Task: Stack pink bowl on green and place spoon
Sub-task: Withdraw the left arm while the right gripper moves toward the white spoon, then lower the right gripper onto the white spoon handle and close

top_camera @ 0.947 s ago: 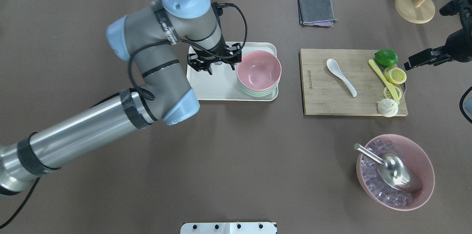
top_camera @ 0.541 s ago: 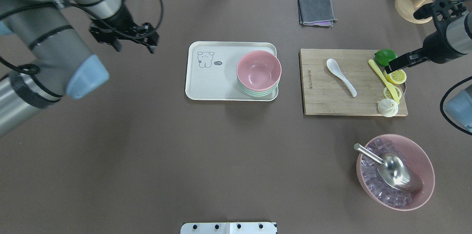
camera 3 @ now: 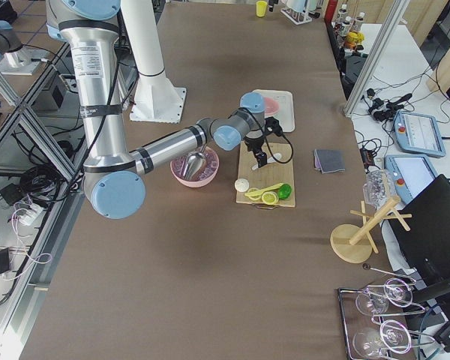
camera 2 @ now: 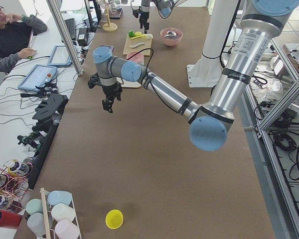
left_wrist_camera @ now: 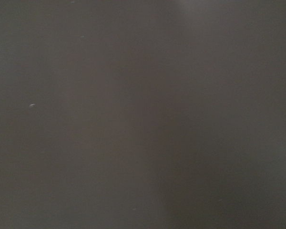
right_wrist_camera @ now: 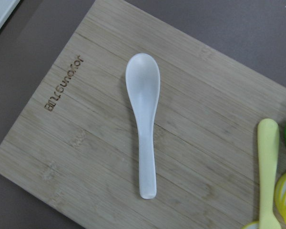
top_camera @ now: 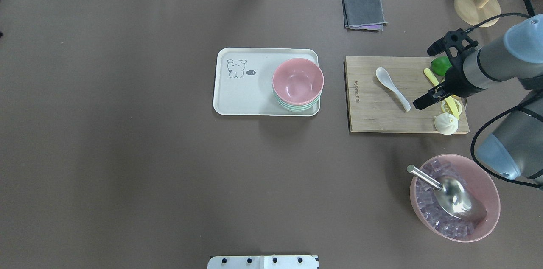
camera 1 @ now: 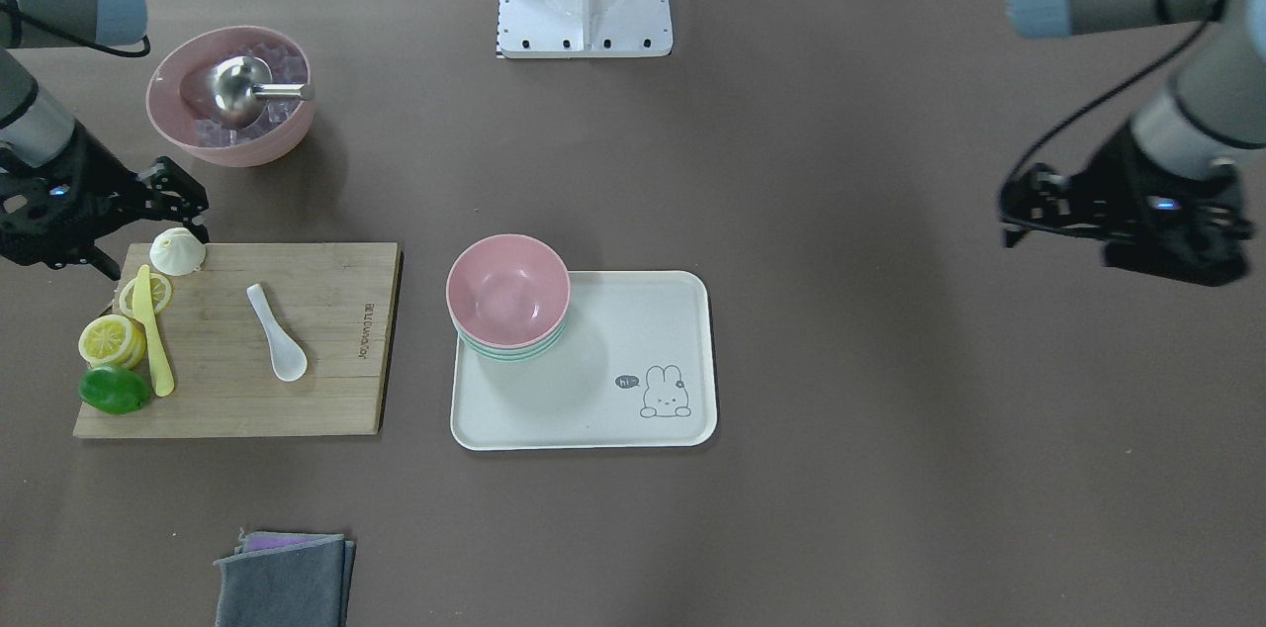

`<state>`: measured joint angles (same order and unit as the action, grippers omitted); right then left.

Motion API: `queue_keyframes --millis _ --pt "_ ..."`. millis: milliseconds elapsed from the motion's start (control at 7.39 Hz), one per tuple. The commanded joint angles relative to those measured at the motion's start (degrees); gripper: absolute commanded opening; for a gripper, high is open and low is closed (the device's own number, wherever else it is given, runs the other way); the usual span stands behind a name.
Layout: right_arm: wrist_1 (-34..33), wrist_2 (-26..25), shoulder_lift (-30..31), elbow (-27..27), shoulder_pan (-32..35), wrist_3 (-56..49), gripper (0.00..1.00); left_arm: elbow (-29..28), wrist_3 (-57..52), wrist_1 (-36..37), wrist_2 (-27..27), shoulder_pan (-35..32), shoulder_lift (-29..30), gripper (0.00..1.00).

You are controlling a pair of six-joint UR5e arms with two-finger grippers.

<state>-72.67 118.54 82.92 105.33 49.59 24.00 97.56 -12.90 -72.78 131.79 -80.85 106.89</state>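
The pink bowl (top_camera: 298,81) sits nested on the green bowl (top_camera: 297,108) at the right end of the cream tray (top_camera: 246,99); it also shows in the front view (camera 1: 507,289). The white spoon (top_camera: 392,88) lies bowl-up on the bamboo cutting board (top_camera: 373,118) and fills the right wrist view (right_wrist_camera: 144,119). My right gripper (top_camera: 428,100) hovers open and empty over the board, just right of the spoon's handle end. My left gripper (camera 1: 1098,231) is open and empty, far to the tray's left over bare table, out of the overhead view.
A lime (top_camera: 439,64), lemon slices, a yellow knife (top_camera: 430,76) and a white bun (top_camera: 445,124) lie at the board's right end. A large pink bowl (top_camera: 488,184) of ice with a metal scoop stands front right. A grey cloth (top_camera: 364,13) and a wooden stand (top_camera: 471,8) are at the back.
My left arm has pulled away from the tray to the left and left the overhead view. My right arm has swung in over the cutting board, close to the spoon's handle.
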Motion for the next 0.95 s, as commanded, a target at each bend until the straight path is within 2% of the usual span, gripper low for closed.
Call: queue_keyframes --millis 0,271,406,812 --pt "0.2 -1.9 -3.4 -4.5 -3.4 -0.2 0.87 -3.3 -12.4 -0.4 0.5 -6.2 -4.4 0.98" --pt "0.3 -2.0 -7.8 -9.3 -3.3 -0.2 0.7 -3.2 -12.6 -0.4 0.4 -6.8 -4.8 0.98" --pt "0.2 -1.9 -7.9 -9.4 -2.7 -0.4 0.62 -3.2 -12.5 -0.4 0.4 -6.7 -4.8 0.98" --pt "0.3 -2.0 -8.0 -11.0 -2.4 -0.7 0.53 -3.2 -12.5 -0.4 0.3 -6.8 -4.9 0.98"
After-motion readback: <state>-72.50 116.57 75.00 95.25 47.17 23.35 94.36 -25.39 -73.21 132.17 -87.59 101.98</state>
